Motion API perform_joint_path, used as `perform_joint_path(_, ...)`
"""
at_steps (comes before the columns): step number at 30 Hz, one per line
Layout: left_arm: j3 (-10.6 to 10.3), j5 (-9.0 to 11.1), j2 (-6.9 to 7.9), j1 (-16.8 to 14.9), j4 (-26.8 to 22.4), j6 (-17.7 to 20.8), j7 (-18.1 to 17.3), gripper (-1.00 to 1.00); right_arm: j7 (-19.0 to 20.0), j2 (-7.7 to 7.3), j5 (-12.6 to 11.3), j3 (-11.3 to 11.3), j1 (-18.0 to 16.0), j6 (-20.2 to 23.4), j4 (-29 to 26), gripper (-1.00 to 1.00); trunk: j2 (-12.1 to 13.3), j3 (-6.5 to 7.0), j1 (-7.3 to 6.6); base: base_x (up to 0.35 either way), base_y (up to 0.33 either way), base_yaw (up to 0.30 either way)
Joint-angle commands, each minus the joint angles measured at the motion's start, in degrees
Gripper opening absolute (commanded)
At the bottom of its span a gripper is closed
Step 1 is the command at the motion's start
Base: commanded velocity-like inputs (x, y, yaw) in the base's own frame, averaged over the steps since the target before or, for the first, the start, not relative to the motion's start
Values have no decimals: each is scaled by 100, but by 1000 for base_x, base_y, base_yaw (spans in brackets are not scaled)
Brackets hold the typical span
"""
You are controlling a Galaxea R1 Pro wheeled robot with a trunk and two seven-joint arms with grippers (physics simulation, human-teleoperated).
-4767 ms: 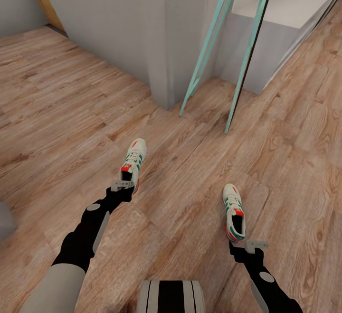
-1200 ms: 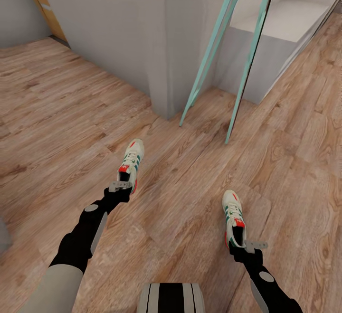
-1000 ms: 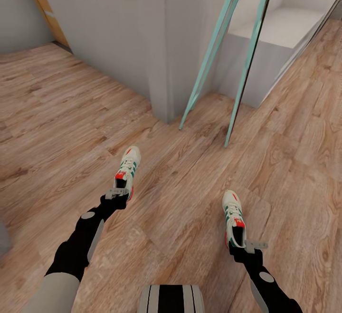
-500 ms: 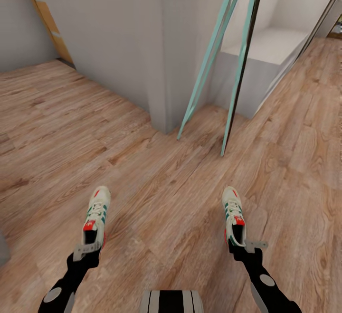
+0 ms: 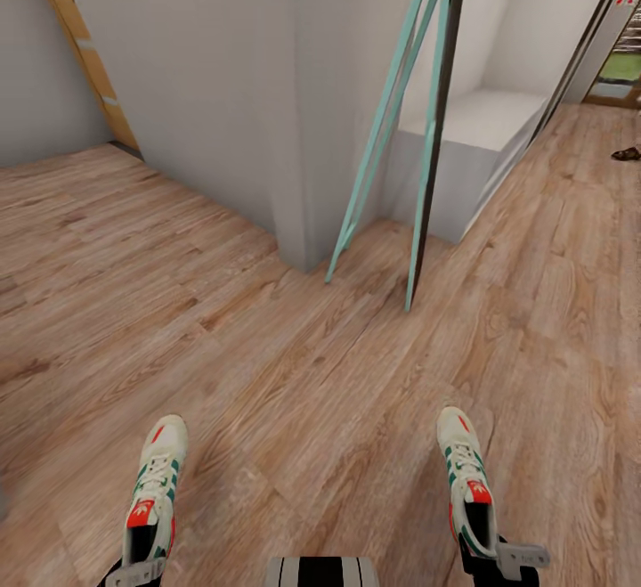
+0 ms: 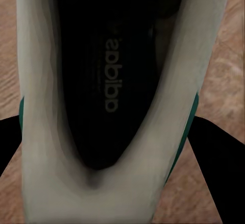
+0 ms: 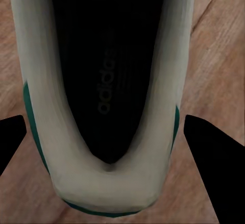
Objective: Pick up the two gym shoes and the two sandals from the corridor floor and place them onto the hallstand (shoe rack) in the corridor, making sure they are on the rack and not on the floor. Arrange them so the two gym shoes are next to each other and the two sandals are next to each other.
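Each gripper holds one sneaker by the heel above the floor (image 5: pixel 294 373): left gripper (image 5: pixel 133 574) on left sneaker (image 5: pixel 153 489), right gripper (image 5: pixel 499 560) on right sneaker (image 5: pixel 465 480). Keep both level while driving to the rack

Matt cream cloth-look gym shoes (image 5: pixel 153 491), wood-grain plank corridor floor (image 5: pixel 312 373), smooth grey wall (image 5: pixel 223 79).
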Motion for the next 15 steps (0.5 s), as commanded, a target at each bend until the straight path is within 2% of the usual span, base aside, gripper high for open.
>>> perform_joint_path(1,62,-45,-9,18,3,-49,-51,-100,-4,6,43,-25,-1,-19,18,-100,0,29,-3,0,0,-68)
perform_joint_path(15,115,-49,-32,55,26,-103,-51,-100,-6,45,42,-17,4,-21,143,-100,19,462,-39,0,0,-71)
